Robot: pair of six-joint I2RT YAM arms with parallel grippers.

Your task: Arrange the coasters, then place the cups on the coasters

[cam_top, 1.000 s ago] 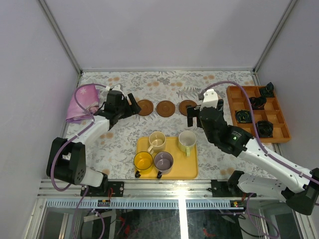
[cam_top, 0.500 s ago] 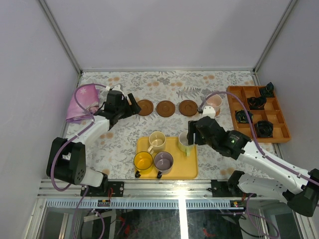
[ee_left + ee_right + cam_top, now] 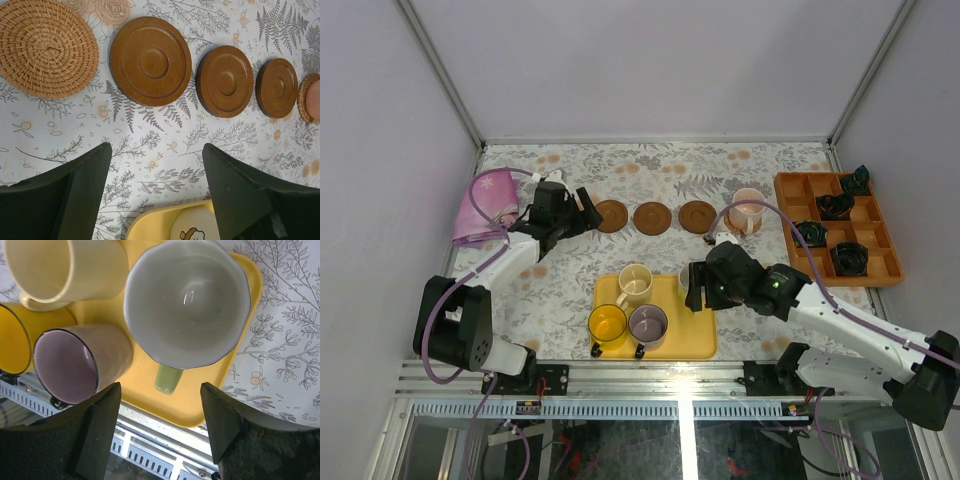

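On the left gripper (image 3: 156, 148): wide open, holding nothing, coasters (image 3: 151, 61) in a row just ahead of the jaws. On the right gripper (image 3: 160, 386): likewise apart, clamping nothing, green cup (image 3: 187, 302) just ahead, handle between the jaws. Likely light, rigid, slick, breakable; best pinched across the rim wall. Crowded tray (image 3: 142, 385) beneath; flat cloth (image 3: 280, 340) around, little room leftward.

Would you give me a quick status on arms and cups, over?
Left gripper open, empty, above coasters. Right gripper open, straddling the handle of the pale green cup on the yellow tray. Pink cup on a woven coaster. Purple cup close alongside.
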